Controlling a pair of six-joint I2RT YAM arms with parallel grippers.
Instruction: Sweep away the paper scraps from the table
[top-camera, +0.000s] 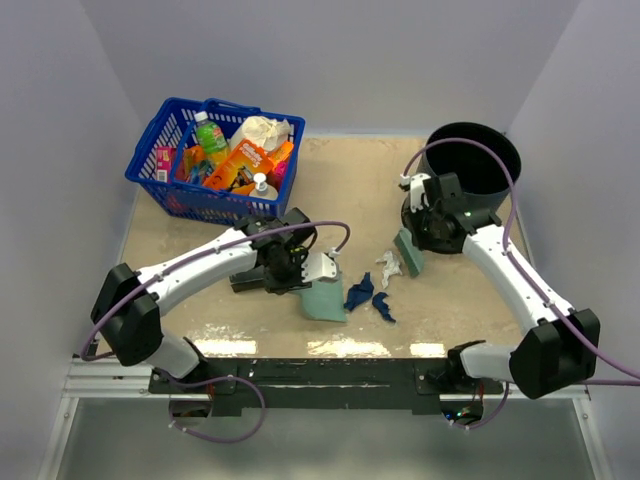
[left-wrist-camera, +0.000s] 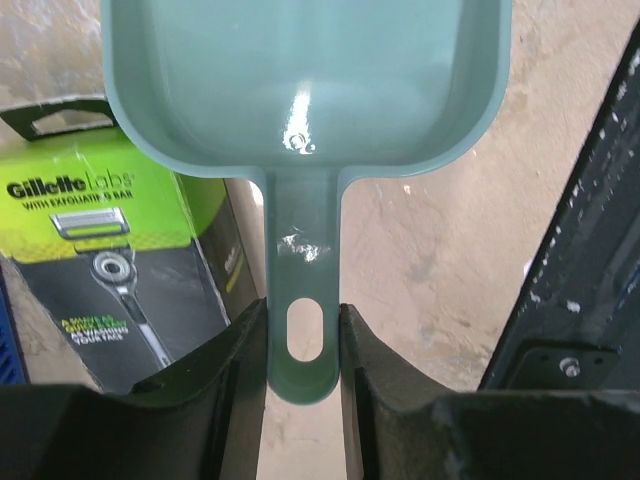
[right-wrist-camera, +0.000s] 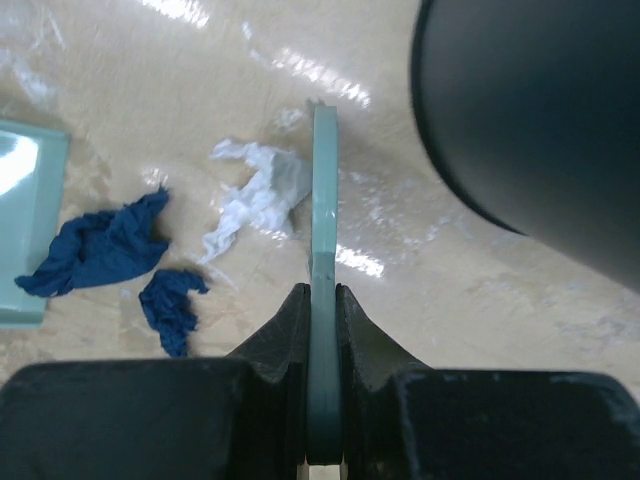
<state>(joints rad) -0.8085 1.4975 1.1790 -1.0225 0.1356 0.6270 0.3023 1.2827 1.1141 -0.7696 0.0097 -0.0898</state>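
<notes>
Just right of the dustpan (top-camera: 325, 300), paper scraps (top-camera: 360, 293) lie at its lip, short of the brush (right-wrist-camera: 325, 180) your right gripper (right-wrist-camera: 322, 300) pinches tight; your left gripper (left-wrist-camera: 303, 330) clamps its handle, near the front edge of the bench (top-camera: 350, 190).

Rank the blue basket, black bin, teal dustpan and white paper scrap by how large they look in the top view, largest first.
1. blue basket
2. black bin, clearly smaller than the basket
3. teal dustpan
4. white paper scrap, by far the smallest
</notes>
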